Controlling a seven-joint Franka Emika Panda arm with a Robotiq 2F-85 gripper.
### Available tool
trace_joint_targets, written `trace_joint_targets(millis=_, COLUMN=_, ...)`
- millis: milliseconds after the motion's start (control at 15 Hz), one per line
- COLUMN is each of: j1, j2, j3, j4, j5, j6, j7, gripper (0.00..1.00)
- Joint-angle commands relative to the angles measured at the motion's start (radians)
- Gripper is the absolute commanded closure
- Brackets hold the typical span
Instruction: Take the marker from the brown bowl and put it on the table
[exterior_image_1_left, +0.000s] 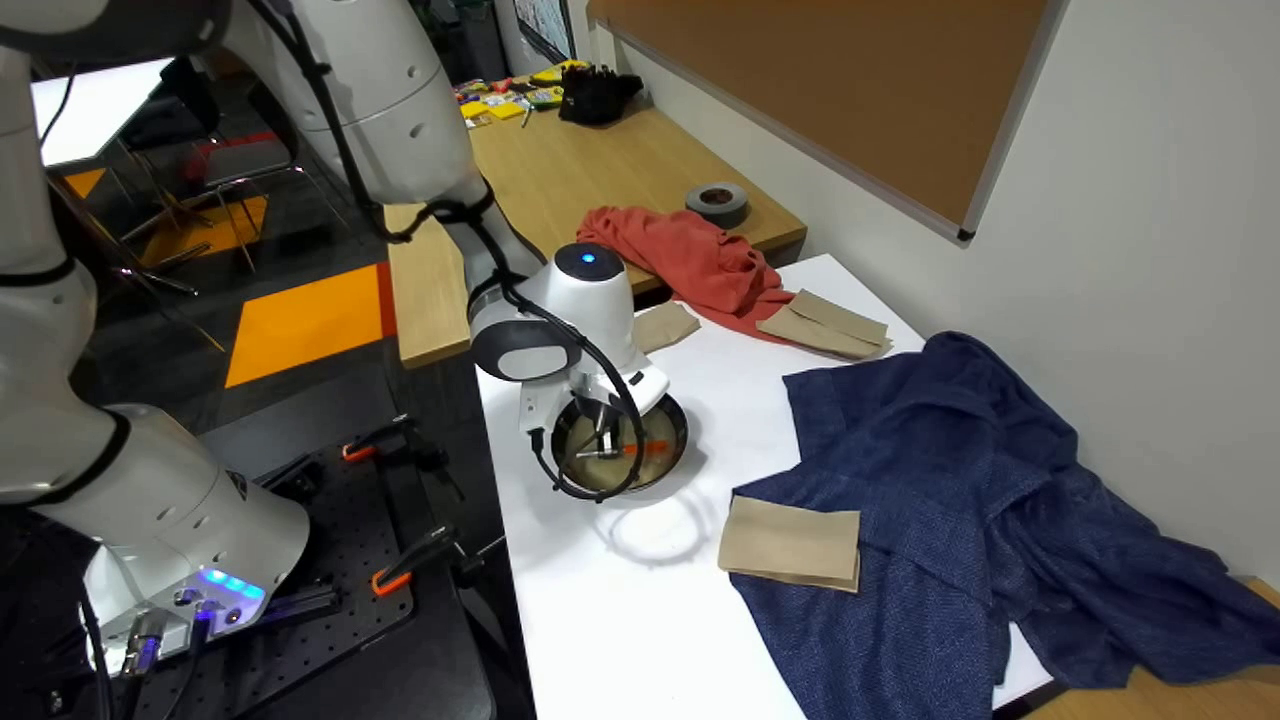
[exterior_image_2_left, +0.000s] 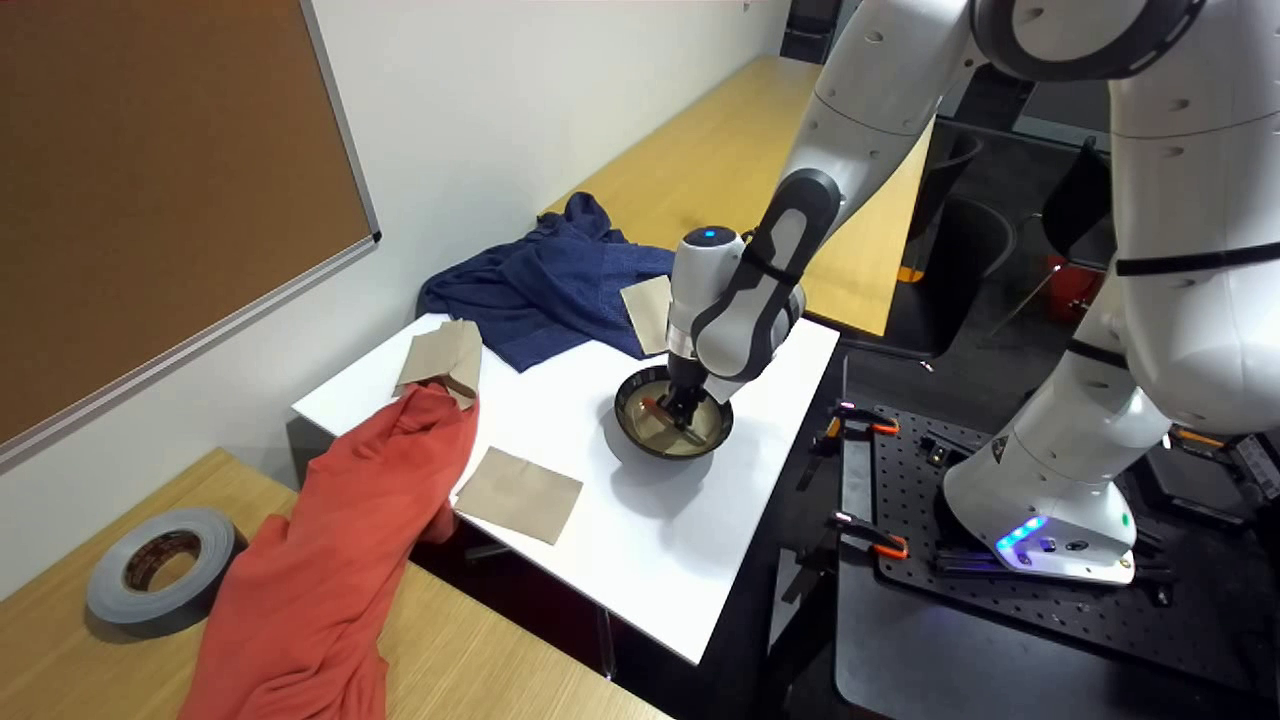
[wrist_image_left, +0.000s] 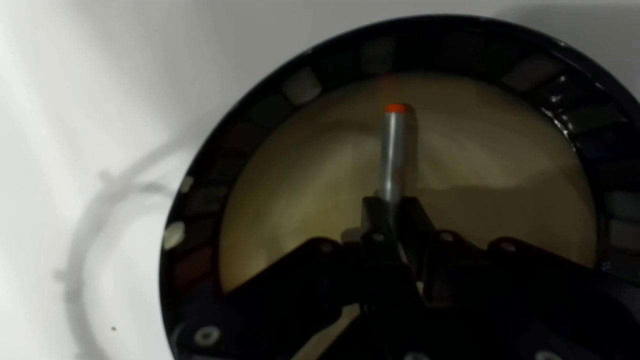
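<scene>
The brown bowl (exterior_image_1_left: 660, 475) stands on the white table, tan inside with a dark rim. It also shows in an exterior view (exterior_image_2_left: 640, 430) and in the wrist view (wrist_image_left: 290, 200). The marker (wrist_image_left: 393, 150) has a silver-grey body with an orange tip in the wrist view. Its orange part (exterior_image_1_left: 650, 447) shows beside the fingers inside the bowl, also in an exterior view (exterior_image_2_left: 655, 408). My gripper (wrist_image_left: 395, 210) points down into the bowl, its fingertips shut around the marker's middle. The marker's other end is hidden by the fingers in the wrist view. I cannot tell whether it touches the bowl floor.
A dark blue cloth (exterior_image_1_left: 920, 480) and a folded brown paper piece (exterior_image_1_left: 790, 543) lie beside the bowl. A red cloth (exterior_image_2_left: 350, 540) and more paper pieces (exterior_image_2_left: 520, 494) lie at another edge. A tape roll (exterior_image_2_left: 160, 570) lies on the wooden table.
</scene>
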Motion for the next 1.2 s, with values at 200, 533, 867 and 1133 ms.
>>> trace_joint_targets(millis=200, j1=0.049, j2=-0.086, j3=-0.023, j4=-0.062, j5=0.012, j6=0.016, j7=0.008, gripper=0.97)
trace_joint_targets(millis=533, j1=0.089, j2=-0.254, j3=-0.043, j4=-0.16, j5=0.004, j6=0.021, j7=0.012, gripper=0.97)
trace_joint_targets(millis=867, j1=0.169, j2=-0.433, j3=-0.053, j4=-0.248, j5=-0.055, j6=-0.005, j7=0.027, gripper=0.97)
trace_joint_targets(millis=1133, j1=0.241, j2=-0.486, j3=-0.023, j4=-0.277, j5=-0.136, j6=-0.024, j7=0.052, gripper=0.97)
